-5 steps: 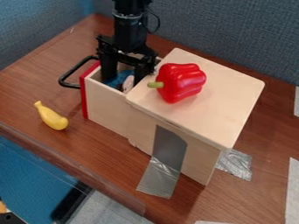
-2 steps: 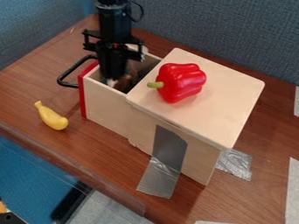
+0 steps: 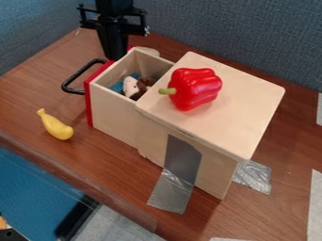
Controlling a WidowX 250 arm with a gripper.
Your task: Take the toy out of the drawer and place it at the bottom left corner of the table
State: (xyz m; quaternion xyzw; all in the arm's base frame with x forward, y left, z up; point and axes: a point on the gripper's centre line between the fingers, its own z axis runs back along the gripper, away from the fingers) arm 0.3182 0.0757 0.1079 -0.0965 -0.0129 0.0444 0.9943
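Note:
The gripper (image 3: 116,57) hangs at the upper left, behind the pulled-out drawer (image 3: 113,109) and close to its back left corner. Its two fingers are together, with nothing visible between them. Inside the drawer lies a white and brown plush toy (image 3: 130,86), beside some blue material (image 3: 117,86). Part of the toy is hidden by the drawer's front wall and the cabinet top. The brown table (image 3: 37,87) extends to the left of the drawer.
A red pepper (image 3: 194,89) rests on the wooden cabinet top (image 3: 242,101). Left of the drawer is its black handle (image 3: 74,79), with a yellow banana (image 3: 56,127) lower down. Grey tape (image 3: 171,190) runs from cabinet to table. A pale object (image 3: 148,51) sits behind the drawer.
The gripper was open in the drawer over the toy, then had its fingers together there. It has since risen out toward the upper left; the toy is in the drawer.

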